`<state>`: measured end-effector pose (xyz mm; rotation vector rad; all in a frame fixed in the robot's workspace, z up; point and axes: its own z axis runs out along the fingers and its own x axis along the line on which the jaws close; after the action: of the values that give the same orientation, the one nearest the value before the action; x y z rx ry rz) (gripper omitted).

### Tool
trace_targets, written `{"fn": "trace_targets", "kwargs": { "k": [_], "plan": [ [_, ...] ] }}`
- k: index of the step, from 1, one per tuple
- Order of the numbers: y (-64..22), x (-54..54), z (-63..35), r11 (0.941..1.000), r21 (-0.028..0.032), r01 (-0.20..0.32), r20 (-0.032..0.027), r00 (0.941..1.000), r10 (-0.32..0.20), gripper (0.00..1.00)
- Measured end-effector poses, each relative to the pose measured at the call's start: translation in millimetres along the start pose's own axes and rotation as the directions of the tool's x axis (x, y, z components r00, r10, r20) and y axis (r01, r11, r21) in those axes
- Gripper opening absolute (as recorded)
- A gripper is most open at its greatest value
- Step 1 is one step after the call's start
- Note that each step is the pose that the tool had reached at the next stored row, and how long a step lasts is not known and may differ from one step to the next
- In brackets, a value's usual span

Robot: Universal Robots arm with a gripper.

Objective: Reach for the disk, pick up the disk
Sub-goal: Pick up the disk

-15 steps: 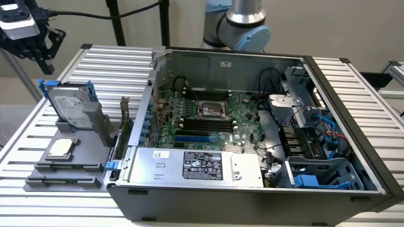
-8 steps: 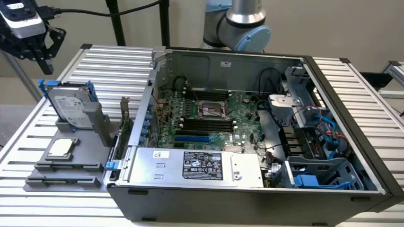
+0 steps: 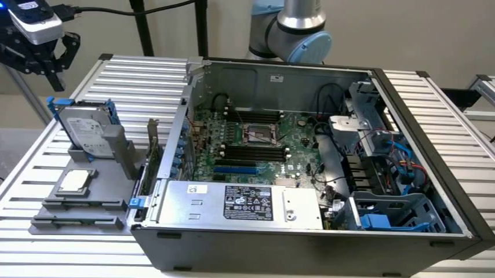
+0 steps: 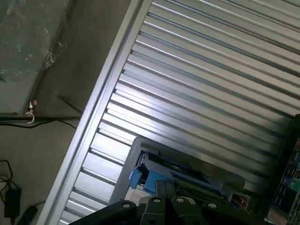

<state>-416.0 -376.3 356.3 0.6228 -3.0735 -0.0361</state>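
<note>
The disk is a silver-grey hard drive with a white label, clipped in a blue frame. It stands upright in a grey holder on the exterior view's left, beside the open computer case. My gripper hangs above the disk, further toward the exterior view's left, apart from it and empty. In the wrist view the disk's blue frame lies just past my shut fingers.
The open computer case takes up the middle and right of the slatted aluminium table. A small square silver chip lies on a grey tray in front of the disk. Past the table edge, cables lie on the floor.
</note>
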Motion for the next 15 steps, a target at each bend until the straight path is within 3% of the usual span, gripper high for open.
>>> {"fn": "trace_targets", "kwargs": {
  "k": [4, 7, 11, 15],
  "plan": [
    [0.0, 0.0, 0.0, 0.9974, 0.0000, 0.072, -0.0018, 0.9974, -0.072, 0.11],
    [0.0, 0.0, 0.0, 0.9919, -0.0001, 0.127, -0.0031, 0.9919, -0.127, 0.11],
    [0.0, 0.0, 0.0, 0.9802, -0.0003, 0.198, -0.0048, 0.9802, -0.198, 0.11],
    [0.0, 0.0, 0.0, 0.9630, -0.0007, 0.269, -0.0065, 0.9630, -0.269, 0.11]
  ]
}}
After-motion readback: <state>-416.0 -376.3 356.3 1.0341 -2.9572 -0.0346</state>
